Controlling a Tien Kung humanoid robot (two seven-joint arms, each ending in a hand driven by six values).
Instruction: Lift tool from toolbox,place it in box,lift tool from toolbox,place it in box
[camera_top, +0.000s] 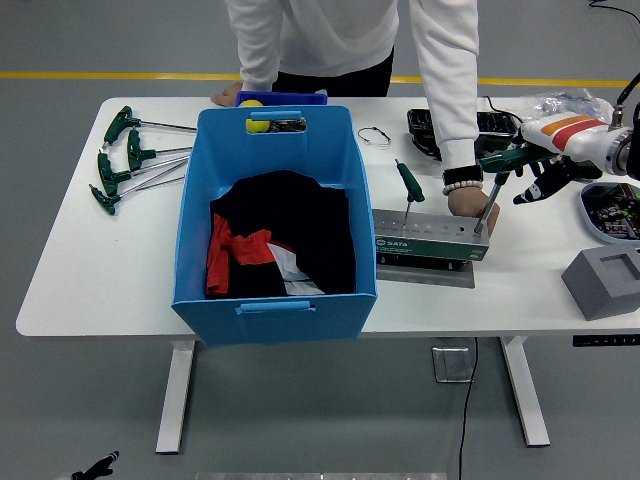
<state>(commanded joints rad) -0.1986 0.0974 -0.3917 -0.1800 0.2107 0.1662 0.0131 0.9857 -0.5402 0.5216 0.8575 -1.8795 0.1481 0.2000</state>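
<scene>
One white table (90, 270) on grey floor (80, 400) with yellow line (110, 75); right hand (543, 178) fingers spread, holding nothing.

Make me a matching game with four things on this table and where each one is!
Things:
1. blue box
2. loose T-handle tools
3. tool holder
4. grey block

Places:
A. table's far left end
B. near the table's right edge
C. middle of the table, clothes inside
D. just right of the blue box, under the person's hand

Pairs: 1-C, 2-A, 3-D, 4-B
</scene>
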